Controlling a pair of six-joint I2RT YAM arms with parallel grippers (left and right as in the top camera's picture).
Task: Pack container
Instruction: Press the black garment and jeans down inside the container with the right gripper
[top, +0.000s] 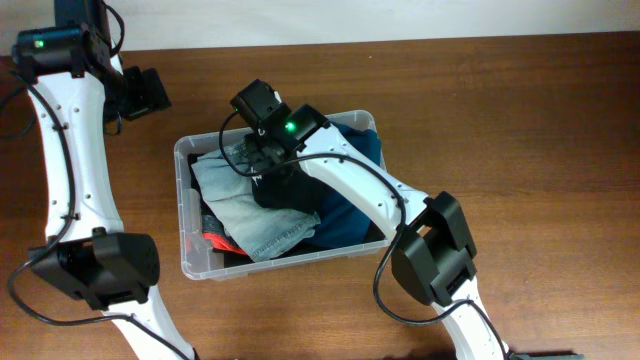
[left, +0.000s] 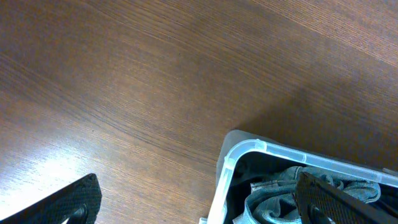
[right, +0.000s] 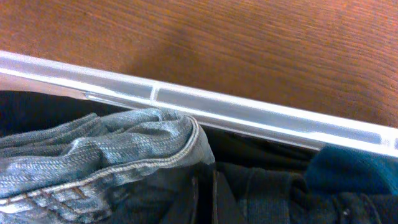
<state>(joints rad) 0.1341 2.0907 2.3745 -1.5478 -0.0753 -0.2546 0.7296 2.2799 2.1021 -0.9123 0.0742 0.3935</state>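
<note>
The container (top: 180, 200), right beneath the right pincer (top: 272, 188), looks nearly packed with jeans (top: 250, 205) and a blue garment (top: 345, 215), which its pressed-together fingers seem only to be tamping, while the left pincer (top: 150, 92) hangs spread wide over the table (top: 500, 100) off its corner.

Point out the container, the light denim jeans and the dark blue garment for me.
container (top: 184, 210), overhead view, left rim.
light denim jeans (top: 255, 215), overhead view, middle of the folded cloth.
dark blue garment (top: 362, 148), overhead view, part by the far right corner.
</note>
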